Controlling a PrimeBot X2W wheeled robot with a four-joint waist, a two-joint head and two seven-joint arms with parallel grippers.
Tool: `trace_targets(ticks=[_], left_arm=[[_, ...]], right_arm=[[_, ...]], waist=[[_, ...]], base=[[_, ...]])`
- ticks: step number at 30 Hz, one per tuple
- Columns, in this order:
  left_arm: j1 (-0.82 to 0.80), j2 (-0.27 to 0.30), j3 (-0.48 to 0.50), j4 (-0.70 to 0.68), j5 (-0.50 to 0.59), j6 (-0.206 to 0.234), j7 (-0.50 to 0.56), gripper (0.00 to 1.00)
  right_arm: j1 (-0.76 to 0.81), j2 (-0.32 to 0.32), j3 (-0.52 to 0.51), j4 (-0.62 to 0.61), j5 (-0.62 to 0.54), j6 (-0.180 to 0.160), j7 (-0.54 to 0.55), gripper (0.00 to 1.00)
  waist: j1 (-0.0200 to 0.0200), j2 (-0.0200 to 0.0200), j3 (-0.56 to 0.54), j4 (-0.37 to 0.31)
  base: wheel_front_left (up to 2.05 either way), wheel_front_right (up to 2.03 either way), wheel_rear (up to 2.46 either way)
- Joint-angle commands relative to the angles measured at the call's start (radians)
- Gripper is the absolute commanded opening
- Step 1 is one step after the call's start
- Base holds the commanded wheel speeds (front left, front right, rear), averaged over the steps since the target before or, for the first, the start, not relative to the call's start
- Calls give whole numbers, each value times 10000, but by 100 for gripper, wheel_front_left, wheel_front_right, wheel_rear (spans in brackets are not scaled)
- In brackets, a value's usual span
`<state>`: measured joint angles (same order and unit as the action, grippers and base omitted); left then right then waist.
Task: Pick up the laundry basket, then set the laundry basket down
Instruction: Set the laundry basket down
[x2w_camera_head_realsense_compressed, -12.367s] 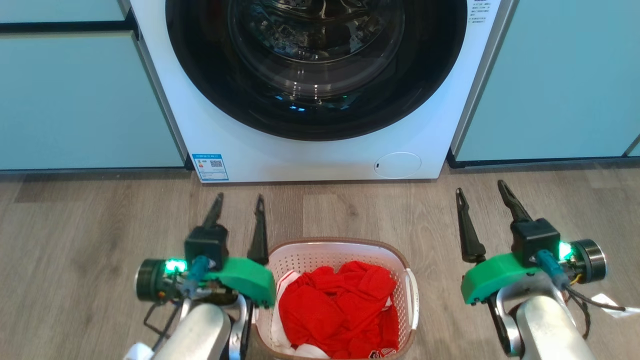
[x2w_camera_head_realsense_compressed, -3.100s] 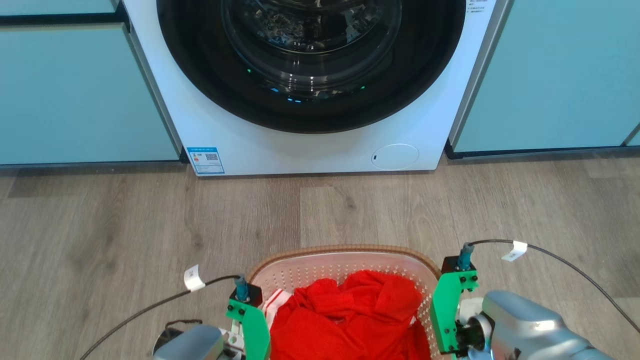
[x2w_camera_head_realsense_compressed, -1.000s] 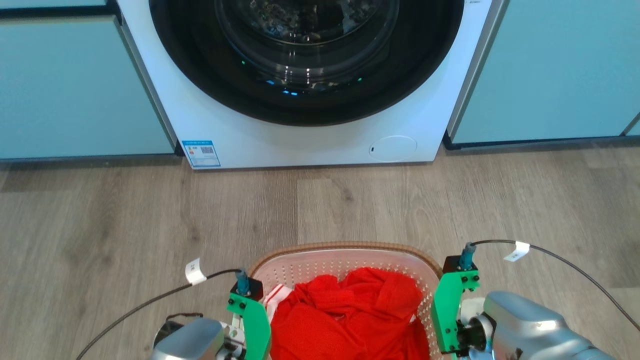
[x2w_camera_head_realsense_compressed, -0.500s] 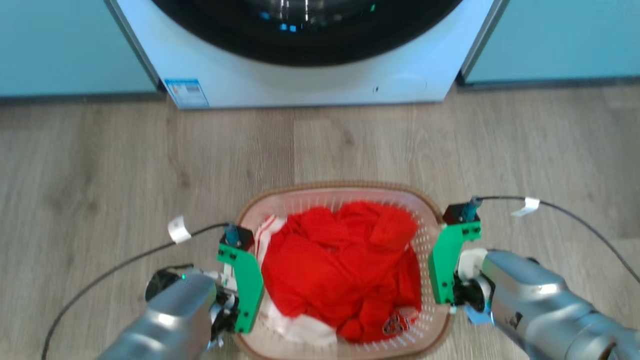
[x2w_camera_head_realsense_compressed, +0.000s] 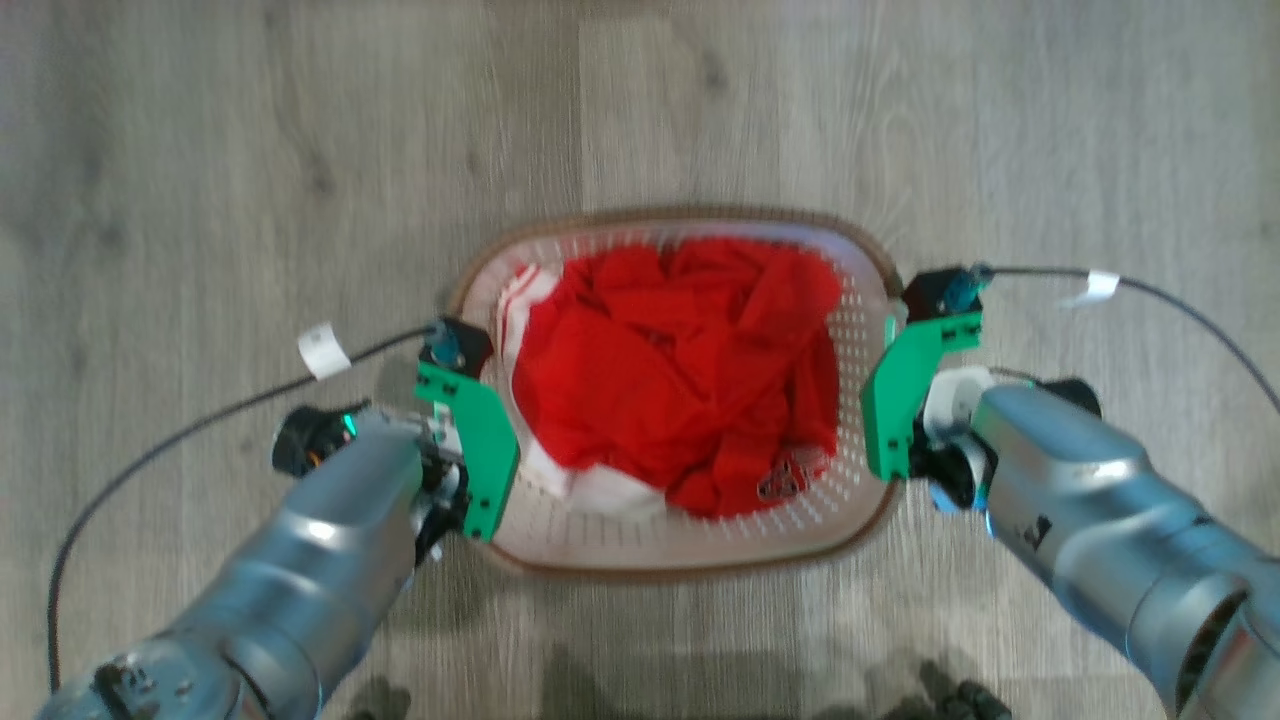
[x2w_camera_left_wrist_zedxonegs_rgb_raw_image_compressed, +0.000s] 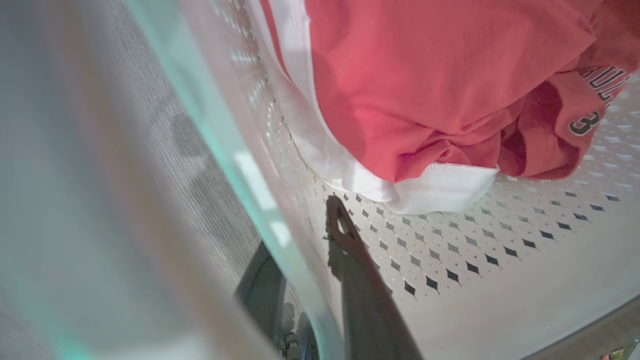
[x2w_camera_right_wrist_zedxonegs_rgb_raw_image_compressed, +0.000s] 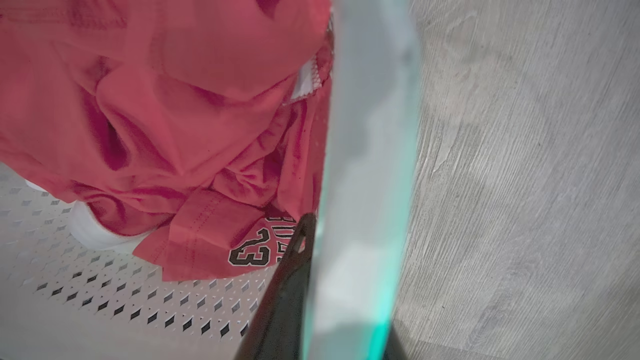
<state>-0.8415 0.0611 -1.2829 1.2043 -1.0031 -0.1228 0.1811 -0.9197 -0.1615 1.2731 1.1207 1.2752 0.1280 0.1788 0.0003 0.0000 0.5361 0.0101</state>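
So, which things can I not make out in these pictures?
- Whether the basket is off the floor: head view looks straight down, blurred.
- Basket handles: head view, the left gripper and right gripper cover them.
- Right gripper's outer finger: right wrist view, behind the blurred basket wall.
- Lettering above "23" on the red shirt: right wrist view, lost in a fold.

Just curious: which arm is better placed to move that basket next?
Neither alone: the left fingers pinch the left wall of the laundry basket, the right fingers its right wall, so likely both together.
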Motion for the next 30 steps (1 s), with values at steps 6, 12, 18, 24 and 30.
trace_targets(ticks=[6,12,18,24,30], left_arm=[[-1010,-78,26,-32,306,-79,-370,0],[-1660,-97,30,185,347,-79,-887,0],[-2062,-105,42,354,304,-79,-1303,0],[-2223,-106,50,411,239,-78,-1573,0],[-2318,-107,46,379,275,56,-1790,0]], right_arm=[[-643,276,-21,186,-181,27,-655,0],[-1037,461,-39,455,-283,27,-1246,0],[-1302,636,-25,688,-437,27,-1768,0],[-1506,763,-12,860,-544,27,-2105,0],[-1641,832,-5,1005,-567,27,-2322,0]], waist=[[-3,0,1787,26],[-3,0,2657,-3],[-3,0,3275,-6],[-3,0,3569,19],[-3,0,3685,69]], base=[[0,0,0],[0,0,0],[0,0,0],[0,0,0],[0,0,0]])
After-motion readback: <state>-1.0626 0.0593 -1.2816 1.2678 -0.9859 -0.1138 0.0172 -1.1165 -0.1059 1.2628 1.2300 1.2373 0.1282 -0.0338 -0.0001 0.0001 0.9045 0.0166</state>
